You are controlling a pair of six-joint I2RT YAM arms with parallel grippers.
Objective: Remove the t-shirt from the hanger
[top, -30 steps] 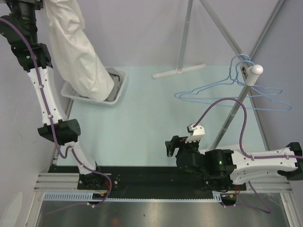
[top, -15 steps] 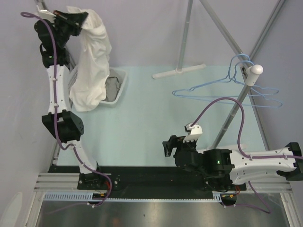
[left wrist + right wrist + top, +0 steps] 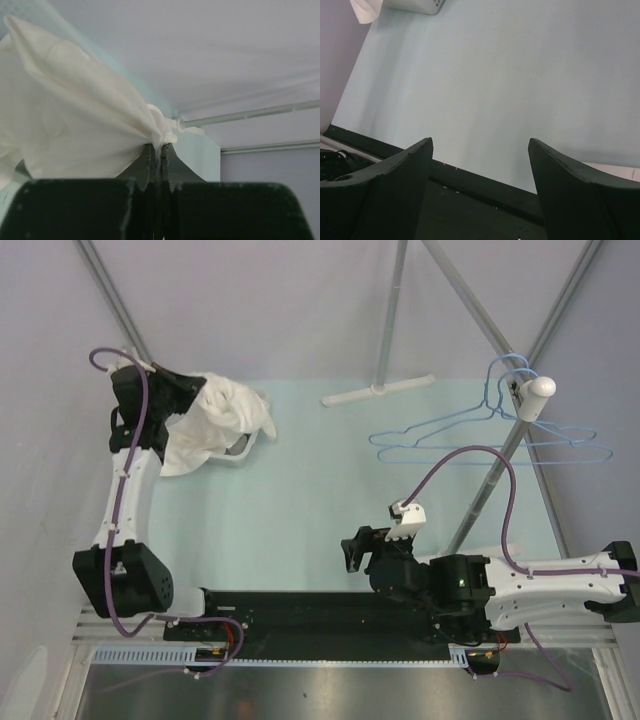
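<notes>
Left fingers [image 3: 170, 167] are pinched tight on a bunched fold of the white t-shirt [image 3: 215, 420], which droops from them in a crumpled heap at the far-left part of the pale green surface [image 3: 330, 480]. Right fingers [image 3: 395, 185] stand wide apart, well above the surface's near edge. Blue hangers [image 3: 430, 426] hang from a white peg [image 3: 540, 387] at the right, well apart from the t-shirt.

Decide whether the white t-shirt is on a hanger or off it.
Off. The t-shirt hangs bunched from the shut left gripper at far left; the blue hangers at right are bare.
</notes>
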